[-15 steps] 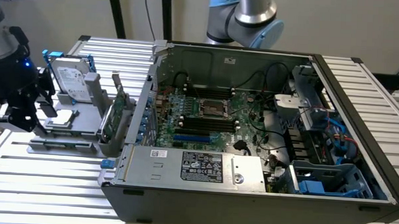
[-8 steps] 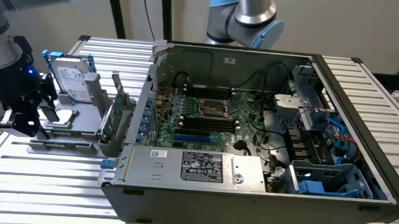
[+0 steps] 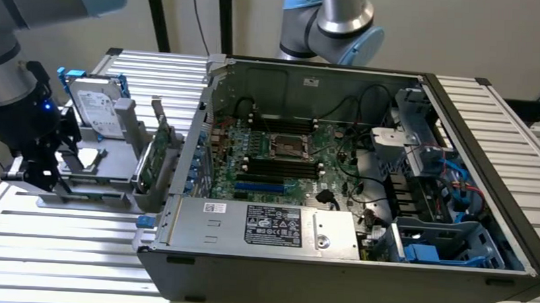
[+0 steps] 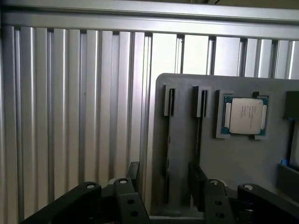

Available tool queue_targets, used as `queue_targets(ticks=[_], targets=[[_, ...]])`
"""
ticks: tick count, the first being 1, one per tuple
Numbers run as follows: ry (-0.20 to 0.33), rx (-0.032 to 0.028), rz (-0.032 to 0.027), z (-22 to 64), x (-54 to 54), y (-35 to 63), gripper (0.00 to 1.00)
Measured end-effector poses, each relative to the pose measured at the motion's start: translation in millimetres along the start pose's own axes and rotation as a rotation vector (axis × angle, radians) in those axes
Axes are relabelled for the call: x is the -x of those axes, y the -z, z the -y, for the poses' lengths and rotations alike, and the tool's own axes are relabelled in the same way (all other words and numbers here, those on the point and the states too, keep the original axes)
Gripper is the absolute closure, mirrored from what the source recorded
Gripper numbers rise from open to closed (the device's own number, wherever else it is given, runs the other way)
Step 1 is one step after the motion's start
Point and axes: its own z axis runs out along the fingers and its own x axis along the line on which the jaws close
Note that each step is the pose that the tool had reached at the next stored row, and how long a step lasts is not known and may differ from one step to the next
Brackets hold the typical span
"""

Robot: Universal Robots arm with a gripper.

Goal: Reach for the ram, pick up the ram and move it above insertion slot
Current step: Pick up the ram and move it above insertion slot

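**Poised astride the ram in its holder**

Hovers with the gripper (image 4: 166, 179) low over the grey holder plate (image 4: 233, 163), which sits near the slatted table's (image 4: 70, 116) edge on the exterior view's left, just beside the open computer case (image 3: 337, 278). Holds nothing: fingers (image 4: 197, 182) spread apart, one on either side of the slot nearest the plate's side edge.

Appears to find the ram (image 4: 167, 158) there, seen edge-on as a thin dark strip standing in that slot, with a second slot just beside it and a CPU (image 4: 245, 114) beyond. Cannot tell for certain, but seems not yet touched by either finger.

Judged light, stiff and thin, yet fragile. Likely to twist or tip if pinched off-centre, and to bind if tilted in the slot. Best taken near the middle of its length, across the two flat faces, well clear of the contact edge seated in the holder. Calls for a modest squeeze only, sparing the chips on the faces.
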Motion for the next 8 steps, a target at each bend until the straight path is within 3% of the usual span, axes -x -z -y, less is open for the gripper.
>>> queue_targets(ticks=[8], targets=[[0.0, 0.0001, 0.0, 1.3, 0.0, -14.5, 0.46]])
